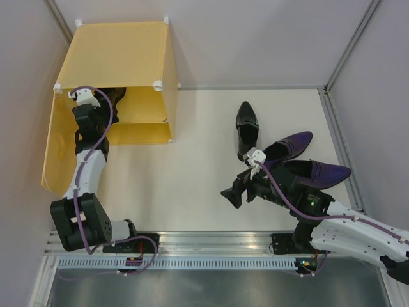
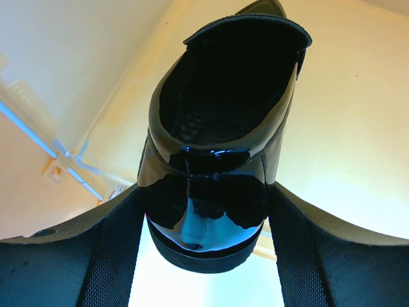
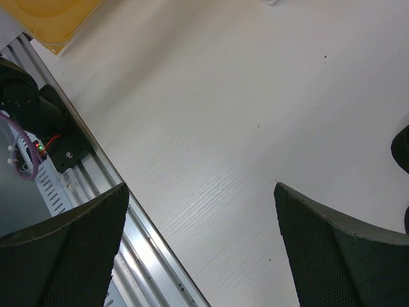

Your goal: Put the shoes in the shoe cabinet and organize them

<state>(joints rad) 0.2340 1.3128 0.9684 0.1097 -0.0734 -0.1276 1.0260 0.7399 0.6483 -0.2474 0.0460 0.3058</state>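
Note:
The yellow-orange shoe cabinet stands at the back left with its door swung open toward the near side. My left gripper reaches into it, shut on the heel of a glossy black shoe, whose toe points deeper inside. Both fingers press on the shoe's sides. A second black shoe lies on the table to the right, toe pointing away. Two dark purple shoes lie beside it. My right gripper hovers open over bare table, left of the purple shoes, holding nothing.
Grey walls close the table at the back and on both sides. An aluminium rail runs along the near edge by the arm bases. In the right wrist view, a corner of the cabinet door shows at top left, and the edge of a dark shoe at right.

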